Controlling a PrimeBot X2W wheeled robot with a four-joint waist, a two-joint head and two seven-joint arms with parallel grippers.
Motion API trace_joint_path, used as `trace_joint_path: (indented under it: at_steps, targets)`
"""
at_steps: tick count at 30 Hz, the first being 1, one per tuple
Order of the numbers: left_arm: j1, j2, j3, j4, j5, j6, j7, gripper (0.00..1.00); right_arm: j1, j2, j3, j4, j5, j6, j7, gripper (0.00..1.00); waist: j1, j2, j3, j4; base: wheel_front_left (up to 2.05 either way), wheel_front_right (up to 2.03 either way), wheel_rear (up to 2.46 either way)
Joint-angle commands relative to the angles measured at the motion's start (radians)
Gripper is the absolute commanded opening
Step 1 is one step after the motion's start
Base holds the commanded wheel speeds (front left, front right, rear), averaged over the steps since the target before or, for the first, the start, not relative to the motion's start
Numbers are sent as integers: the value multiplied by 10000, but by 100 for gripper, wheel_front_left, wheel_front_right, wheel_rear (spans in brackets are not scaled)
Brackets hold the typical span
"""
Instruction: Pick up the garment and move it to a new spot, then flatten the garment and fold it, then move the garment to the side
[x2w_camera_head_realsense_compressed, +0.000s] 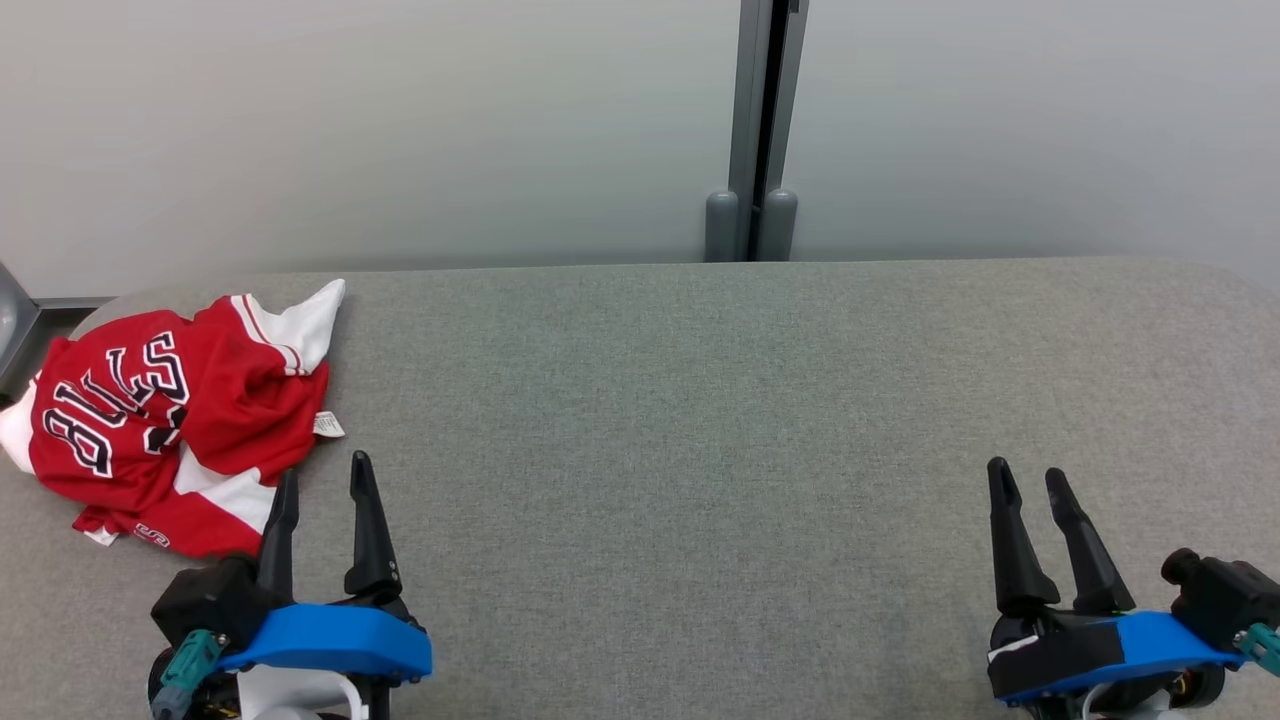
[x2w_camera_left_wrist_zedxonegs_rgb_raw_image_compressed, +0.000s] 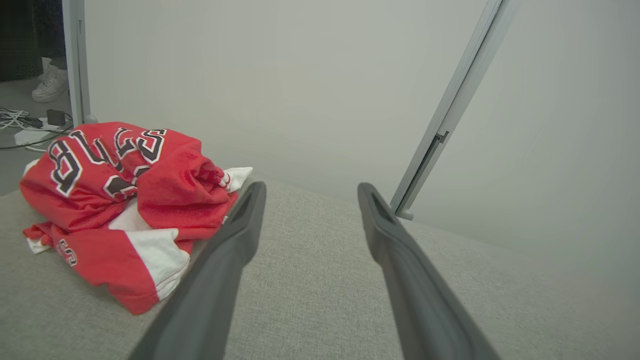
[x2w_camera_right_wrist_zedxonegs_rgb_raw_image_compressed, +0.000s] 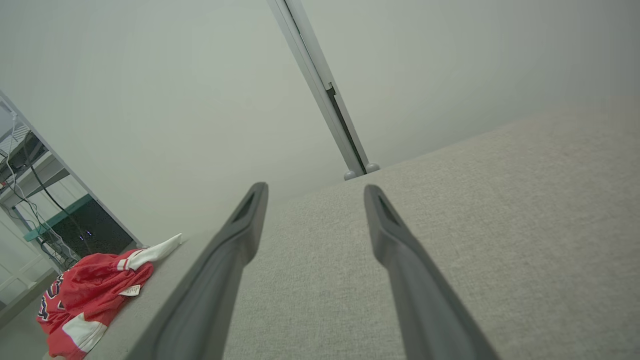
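A crumpled red and white jersey (x2w_camera_head_realsense_compressed: 165, 410) with black and white lettering lies bunched at the table's far left; it also shows in the left wrist view as the jersey (x2w_camera_left_wrist_zedxonegs_rgb_raw_image_compressed: 120, 200) and in the right wrist view as the jersey (x2w_camera_right_wrist_zedxonegs_rgb_raw_image_compressed: 90, 295). My left gripper (x2w_camera_head_realsense_compressed: 322, 478) stands open just right of the jersey's near edge, nothing between its fingers (x2w_camera_left_wrist_zedxonegs_rgb_raw_image_compressed: 240, 240). My right gripper (x2w_camera_head_realsense_compressed: 1028, 480) is open at the lower right, far from the jersey, over bare cloth.
The grey fabric table (x2w_camera_head_realsense_compressed: 700, 420) stretches wide between the grippers. A pale wall with a grey post (x2w_camera_head_realsense_compressed: 752, 130) stands behind the far edge. Past the table's left end are cables and a person's shoe (x2w_camera_left_wrist_zedxonegs_rgb_raw_image_compressed: 50, 85) on the floor.
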Motion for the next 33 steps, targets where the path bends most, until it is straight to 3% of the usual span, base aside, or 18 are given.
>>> trace_joint_path:
  at_steps: [1, 33]
  targets:
    - [-203, 41, -62, -19, 331, 78, -115, 100, 0, -84, 6, -117, -365, 20, -111, 100, 0, 0, -1, 6, 0, 0, 0]
    - [-291, 40, -307, 604, 2559, 379, -756, 100, 148, -98, -135, 185, -3221, 28, -750, 100, 0, 0, 16, 163, 0, 0, 0]
